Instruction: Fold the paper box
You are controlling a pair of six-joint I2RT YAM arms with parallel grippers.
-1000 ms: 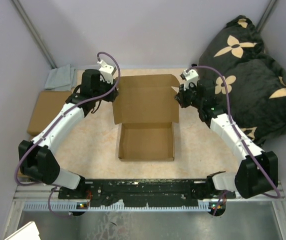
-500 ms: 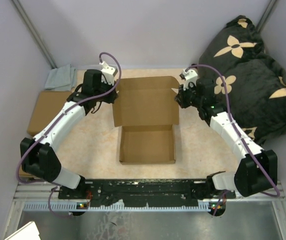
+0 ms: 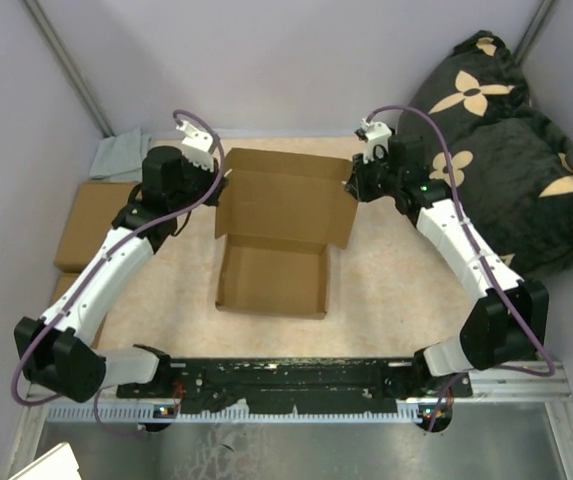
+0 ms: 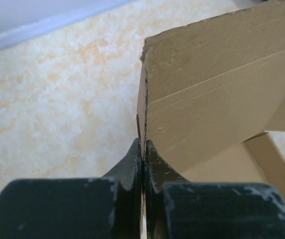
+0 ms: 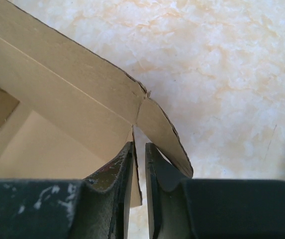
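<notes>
The paper box (image 3: 271, 278) is a shallow brown cardboard tray in the middle of the table, with its lid (image 3: 284, 205) open at the far side and tilted up. My left gripper (image 3: 222, 186) is shut on the lid's left edge; in the left wrist view the fingertips (image 4: 132, 157) pinch the cardboard edge (image 4: 207, 94). My right gripper (image 3: 354, 186) is at the lid's right corner. In the right wrist view its jaws straddle a thin side flap (image 5: 138, 174), with a narrow gap left between the flap and the right finger (image 5: 154, 164).
A dark pillow with tan flowers (image 3: 506, 130) fills the far right. A grey cloth (image 3: 121, 155) lies at the far left, with flat closed brown boxes (image 3: 91, 225) beside it. Walls close the back and the sides.
The box has slid to the left and a little away from the arm bases. The lid now stands more upright. The left gripper moved slightly left with the lid's edge.
</notes>
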